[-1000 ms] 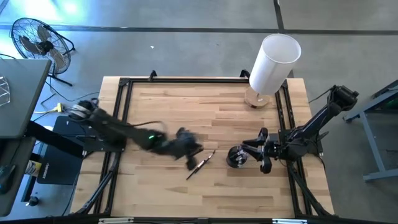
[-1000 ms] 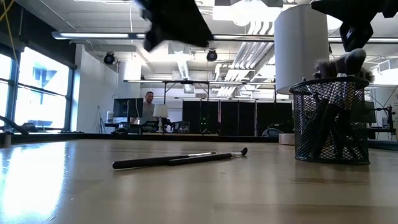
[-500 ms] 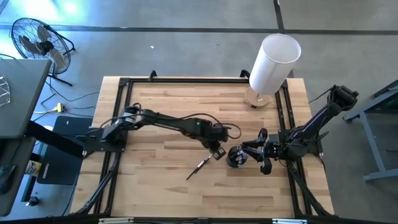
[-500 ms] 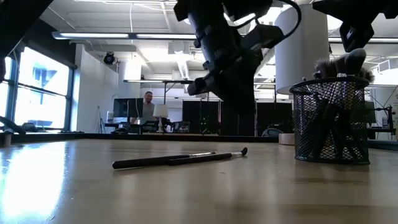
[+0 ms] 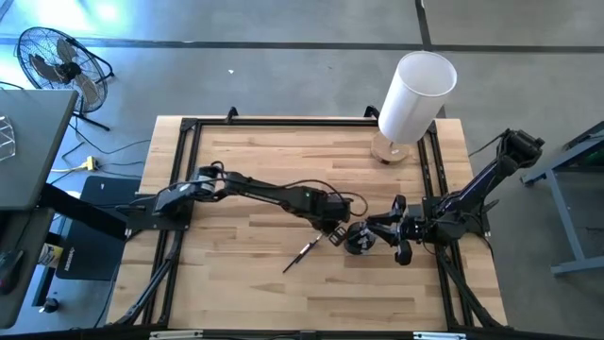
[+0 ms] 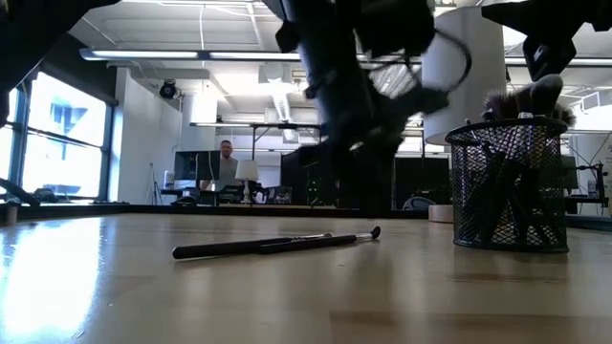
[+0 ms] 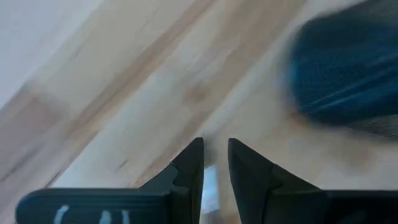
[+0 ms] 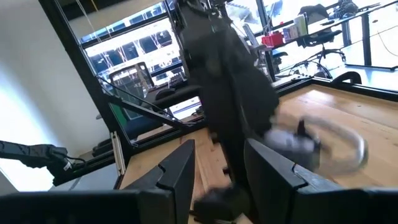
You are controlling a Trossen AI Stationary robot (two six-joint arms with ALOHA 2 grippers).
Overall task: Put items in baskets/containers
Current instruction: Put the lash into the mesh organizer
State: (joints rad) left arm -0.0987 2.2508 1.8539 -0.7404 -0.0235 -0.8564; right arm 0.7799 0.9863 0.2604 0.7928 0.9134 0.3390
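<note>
Left gripper (image 5: 332,231), jaws narrowed to a slit and nothing visibly held, hovers just beside the black cup (image 5: 359,239), with the last two brushes lying flat just beyond it, diagonal handles pointing away, while the right gripper (image 5: 381,232) waits partly open at the cup's other side

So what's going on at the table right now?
The left end effector is beside the black mesh cup, its fingers nearly closed; whether it holds a brush is unclear. The cup already holds several brushes. Two brushes lie on the table. The right end effector waits open at the cup's other side.
</note>
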